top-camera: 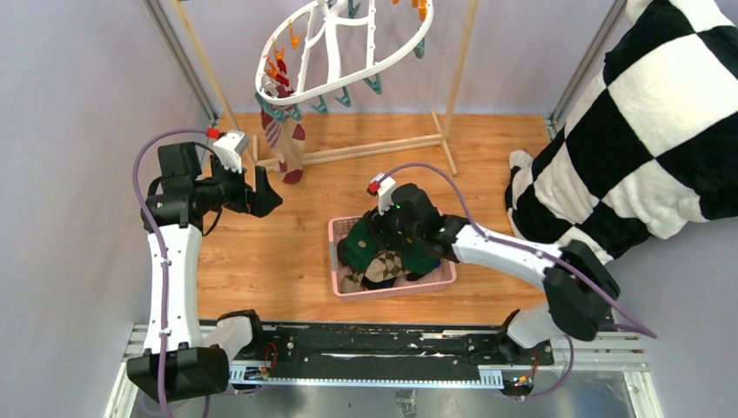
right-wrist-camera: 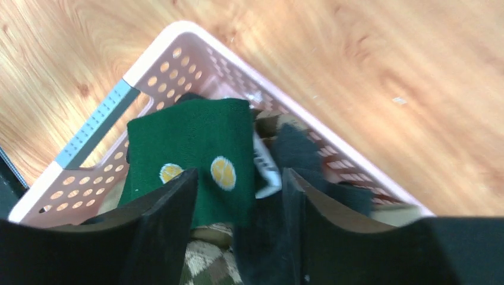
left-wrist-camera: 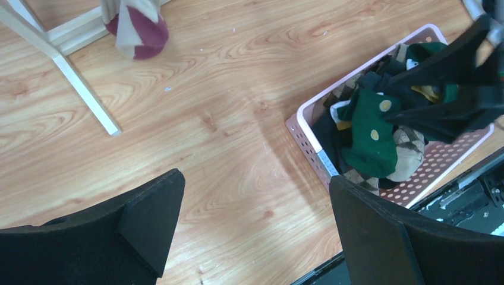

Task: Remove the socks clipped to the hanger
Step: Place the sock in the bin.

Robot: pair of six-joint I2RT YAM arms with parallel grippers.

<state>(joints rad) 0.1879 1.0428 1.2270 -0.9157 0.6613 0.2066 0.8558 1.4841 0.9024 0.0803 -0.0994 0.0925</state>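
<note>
Top external, left to right: the left gripper [top-camera: 265, 193] hangs over the bare wood table [top-camera: 261, 261], aimed at the foot of the wooden rack [top-camera: 370, 150]. Its jaws are spread wide and nothing is in them; the left wrist view confirms only tabletop between the fingers [left-wrist-camera: 148, 219].

Just beyond it a maroon-and-tan sock [top-camera: 291, 144] hangs from the low left end of the hanger [top-camera: 331, 35], toe close to the table. The hanger is tilted on the rack, with orange clips [top-camera: 278, 57] along that end.

Centre: the pink basket [top-camera: 396, 293] sits on the table with socks piled inside, a green sock [top-camera: 357, 248] on top and an argyle sock [top-camera: 383, 268] under it. The right gripper [top-camera: 383, 228] is directly above the pile.

Right wrist: the jaws are parted. The green sock [right-wrist-camera: 190, 142], with yellow dots, lies loose below the gap, not pinched. Released.

Far right: the checkered cloth [top-camera: 644, 131], well apart from the basket.
</note>
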